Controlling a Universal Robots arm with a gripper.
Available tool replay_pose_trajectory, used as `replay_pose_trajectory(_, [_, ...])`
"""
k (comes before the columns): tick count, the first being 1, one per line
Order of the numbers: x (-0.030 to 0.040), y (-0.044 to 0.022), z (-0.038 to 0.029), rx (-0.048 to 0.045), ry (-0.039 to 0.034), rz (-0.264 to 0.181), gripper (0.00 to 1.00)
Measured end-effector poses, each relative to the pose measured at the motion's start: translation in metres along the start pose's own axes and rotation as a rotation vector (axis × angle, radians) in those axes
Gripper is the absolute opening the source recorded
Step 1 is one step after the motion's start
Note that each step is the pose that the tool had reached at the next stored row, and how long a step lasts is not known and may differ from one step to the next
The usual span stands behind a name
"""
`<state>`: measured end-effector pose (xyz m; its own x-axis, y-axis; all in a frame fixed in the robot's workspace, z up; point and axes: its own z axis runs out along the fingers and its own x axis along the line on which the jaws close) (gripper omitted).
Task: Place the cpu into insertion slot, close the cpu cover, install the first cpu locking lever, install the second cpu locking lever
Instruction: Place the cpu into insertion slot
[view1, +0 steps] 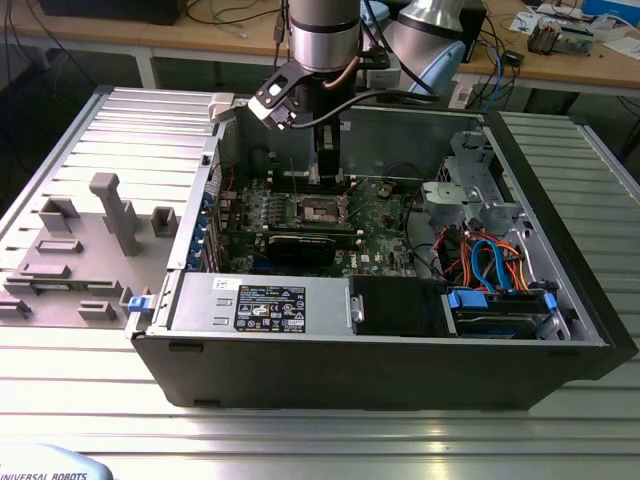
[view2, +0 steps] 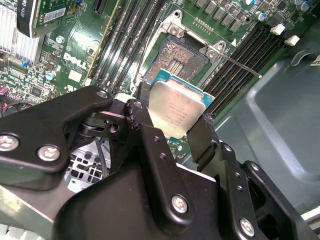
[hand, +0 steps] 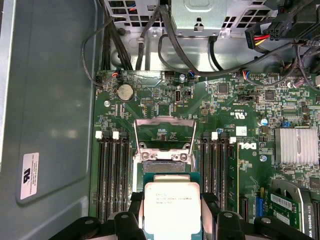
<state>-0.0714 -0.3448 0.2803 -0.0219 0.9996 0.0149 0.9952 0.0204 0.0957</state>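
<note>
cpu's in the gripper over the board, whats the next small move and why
Likely a small shift to centre the cpu over the insertion slot before lowering. The gripper is shut on the chip's edges, the chip appears to hang offset from the open socket, and the cpu cover is lifted clear.

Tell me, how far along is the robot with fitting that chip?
Nothing is finished yet. In hand: the fingers grip the cpu above the insertion slot, which sits bare. Left: seating the chip, closing the cpu cover, which stands open, and fastening both locking levers.
</note>
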Motion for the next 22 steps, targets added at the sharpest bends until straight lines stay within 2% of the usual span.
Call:
replay_pose_trajectory(10, [0.0001,0.0000,0.0006,-0.0002,-0.0001,0.000,0.54])
replay_pose_trajectory(13, [-0.0001,-0.0005,0.0056,-0.0001,-0.0003,0.000,0.54])
replay_pose_trajectory(15, [-0.0002,-0.0012,0.0128,0.0000,-0.0003,0.000,0.54])
replay_pose_trajectory(22, [-0.0004,-0.0028,0.0288,0.0000,-0.0002,-0.002,0.54])
